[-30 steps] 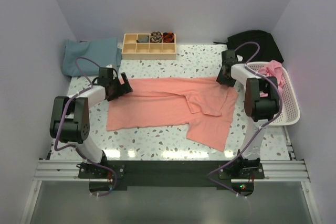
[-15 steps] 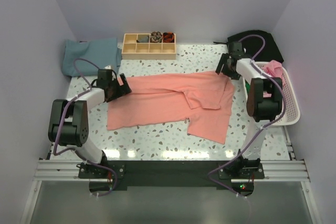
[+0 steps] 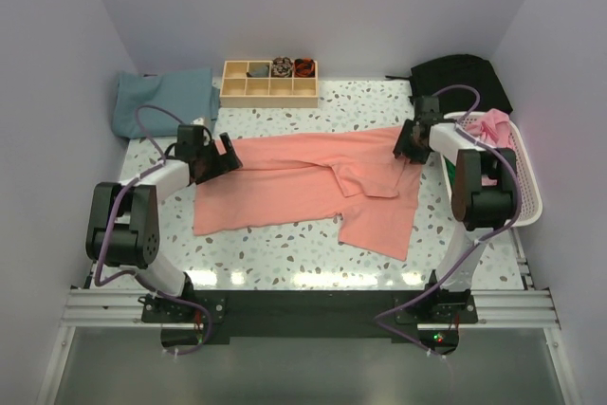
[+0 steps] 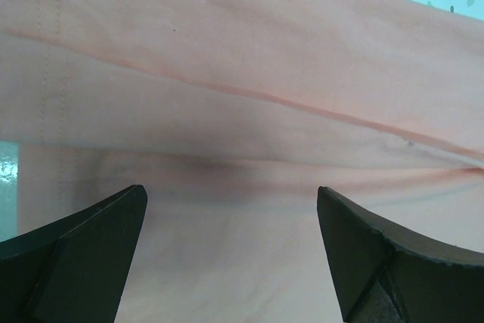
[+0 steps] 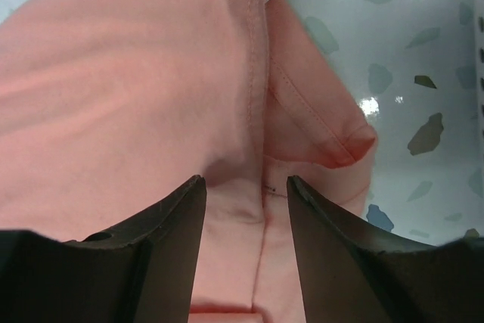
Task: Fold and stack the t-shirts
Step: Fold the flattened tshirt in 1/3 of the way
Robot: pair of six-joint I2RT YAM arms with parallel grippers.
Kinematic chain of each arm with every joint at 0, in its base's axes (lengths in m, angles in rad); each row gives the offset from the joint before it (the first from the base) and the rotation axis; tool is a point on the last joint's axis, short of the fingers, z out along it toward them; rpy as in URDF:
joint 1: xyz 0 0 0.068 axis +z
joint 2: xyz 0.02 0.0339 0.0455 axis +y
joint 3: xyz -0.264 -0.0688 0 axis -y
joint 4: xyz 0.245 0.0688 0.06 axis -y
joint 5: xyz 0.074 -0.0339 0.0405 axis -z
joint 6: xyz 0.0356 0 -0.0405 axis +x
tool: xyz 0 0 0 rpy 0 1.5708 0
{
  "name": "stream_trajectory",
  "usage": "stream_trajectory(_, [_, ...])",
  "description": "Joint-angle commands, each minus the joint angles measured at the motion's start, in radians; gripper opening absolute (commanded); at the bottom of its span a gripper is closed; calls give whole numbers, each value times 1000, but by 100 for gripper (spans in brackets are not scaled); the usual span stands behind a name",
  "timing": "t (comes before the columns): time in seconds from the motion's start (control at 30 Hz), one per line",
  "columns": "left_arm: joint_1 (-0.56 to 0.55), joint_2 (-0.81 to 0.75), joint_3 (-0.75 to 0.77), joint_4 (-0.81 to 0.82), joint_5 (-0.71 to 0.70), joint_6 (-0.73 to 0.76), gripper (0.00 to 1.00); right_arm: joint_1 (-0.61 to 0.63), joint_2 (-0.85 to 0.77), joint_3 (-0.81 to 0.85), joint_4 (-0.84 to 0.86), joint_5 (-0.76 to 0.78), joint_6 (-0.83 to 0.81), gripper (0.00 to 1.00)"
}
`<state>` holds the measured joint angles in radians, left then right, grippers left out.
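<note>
My left gripper [image 4: 231, 196] is hovering, jaws wide apart, over the salmon shirt [image 3: 285, 182]. My right gripper [image 5: 246, 181] is straddling its hem; I cannot tell whether it is clamping.

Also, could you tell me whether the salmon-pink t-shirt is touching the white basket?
Apart. The top view shows bare table between the right edge of the salmon-pink t-shirt and the white basket.
</note>
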<state>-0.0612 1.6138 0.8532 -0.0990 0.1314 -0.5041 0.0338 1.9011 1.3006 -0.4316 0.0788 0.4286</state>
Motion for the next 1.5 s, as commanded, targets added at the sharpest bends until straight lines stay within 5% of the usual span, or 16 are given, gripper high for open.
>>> stream_trajectory(0.0, [-8, 5, -5, 2, 14, 21, 100, -21, 27, -4, 83, -48, 13, 50])
stream_trajectory(0.17, [-8, 11, 0, -4, 7, 24, 100, -31, 50, -7, 99, -63, 12, 45])
stream_trajectory(0.47, [-8, 31, 3, -14, -16, 26, 100, -32, 67, 25, 103, -71, 1, 0])
stream_trajectory(1.33, [-8, 95, 21, -54, -81, 35, 100, -72, 302, 482, 11, 116, -19, 0])
stream_trajectory(1.43, [-8, 94, 18, -57, -82, 35, 100, -71, 332, 509, -2, 104, -28, 16])
stream_trajectory(1.47, [-8, 90, 18, -56, -85, 35, 100, -71, 335, 509, -2, 102, -34, 30])
